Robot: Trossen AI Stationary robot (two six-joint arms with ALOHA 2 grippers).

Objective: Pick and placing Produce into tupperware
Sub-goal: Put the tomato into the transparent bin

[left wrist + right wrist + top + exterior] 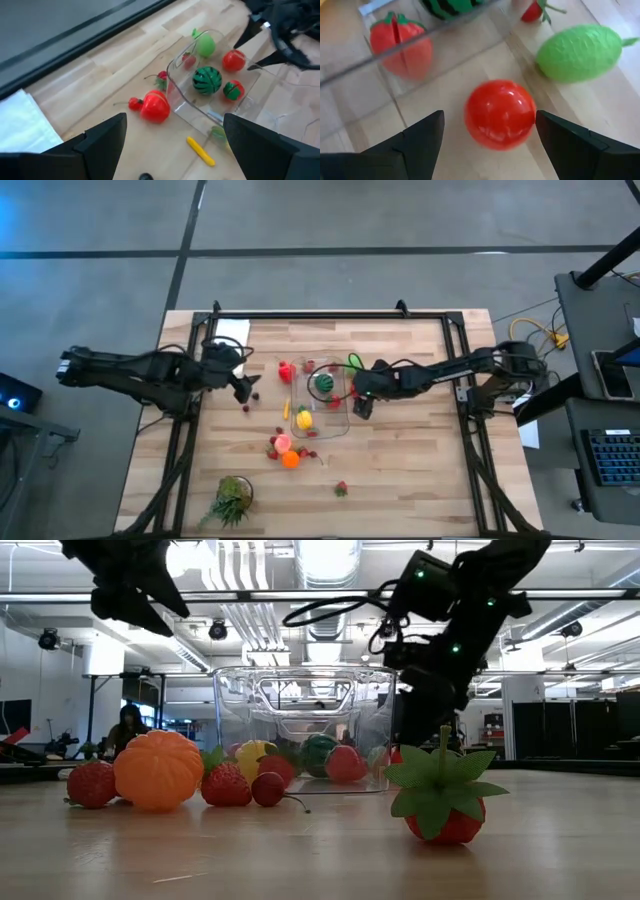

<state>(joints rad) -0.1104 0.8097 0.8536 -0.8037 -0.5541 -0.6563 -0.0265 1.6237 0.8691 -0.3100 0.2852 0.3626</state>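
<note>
The right hand [487, 145] hangs open just over a red tomato [500, 114] beside the tupperware [341, 425] at mid-table. The left hand [243, 389], also open and empty, waits near the scattered produce [290, 459].

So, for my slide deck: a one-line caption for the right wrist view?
Right gripper, fingers open, poised over a red tomato beside the clear tupperware, green fruit nearby.

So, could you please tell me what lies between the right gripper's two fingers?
In the right wrist view, a red ball-shaped produce piece lies on the table between the open right gripper's fingers, beside the tupperware.
</note>
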